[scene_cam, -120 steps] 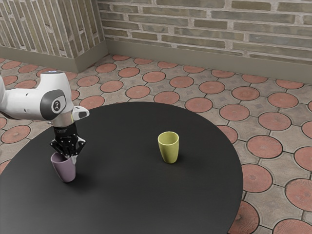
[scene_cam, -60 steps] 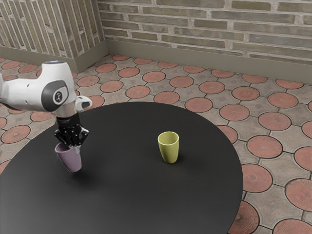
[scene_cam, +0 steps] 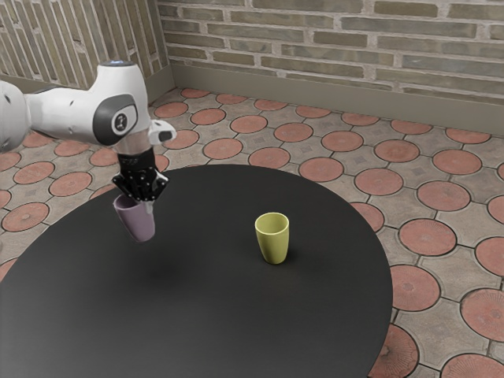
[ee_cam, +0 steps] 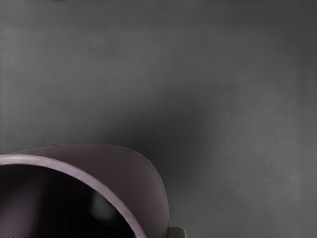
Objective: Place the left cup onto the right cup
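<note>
**Purple cup lifted off the counter**

Since a second ago your arm has risen and swung toward the exterior view's right, carrying the purple cup (scene_cam: 136, 220) up off the black counter (scene_cam: 236, 323). The jaws are pinched tight on the cup's rim, and it hangs tilted in the air above its faint shadow. The yellow cup (scene_cam: 272, 238) stands upright on the counter, well apart toward the exterior view's right. Beyond lie the tiled floor (scene_cam: 378, 181) and the brick wall (scene_cam: 331, 39).

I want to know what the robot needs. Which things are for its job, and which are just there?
For the job: purple cup, held in the air by the gripper; yellow cup, standing upright.
Just there: table; floor; wall.
</note>
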Robot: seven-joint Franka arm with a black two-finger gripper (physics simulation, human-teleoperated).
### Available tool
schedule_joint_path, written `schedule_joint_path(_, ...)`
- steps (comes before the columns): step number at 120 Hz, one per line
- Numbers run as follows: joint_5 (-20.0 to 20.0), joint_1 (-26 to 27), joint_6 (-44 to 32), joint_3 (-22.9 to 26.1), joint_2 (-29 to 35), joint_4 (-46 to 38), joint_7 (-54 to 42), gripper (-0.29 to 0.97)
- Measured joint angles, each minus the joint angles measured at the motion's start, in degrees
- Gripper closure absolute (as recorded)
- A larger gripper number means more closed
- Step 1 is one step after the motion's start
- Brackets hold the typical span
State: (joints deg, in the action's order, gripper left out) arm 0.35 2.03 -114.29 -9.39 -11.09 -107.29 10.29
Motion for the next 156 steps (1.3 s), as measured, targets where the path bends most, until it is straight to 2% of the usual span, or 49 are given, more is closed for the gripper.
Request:
schedule_joint_path(17, 0.2, 0.4, 2.3, 1.1, -2.5, 5.0, -0.1, 0.78)
schedule_joint_path(89, 0.5, 2.1, 8.0, 6.6, -6.6, 16.1, -0.8, 0.78)
schedule_joint_path(156, 3.3, 7.3, 12.5, 9.2, -10.4, 25.6, -1.1, 0.78)
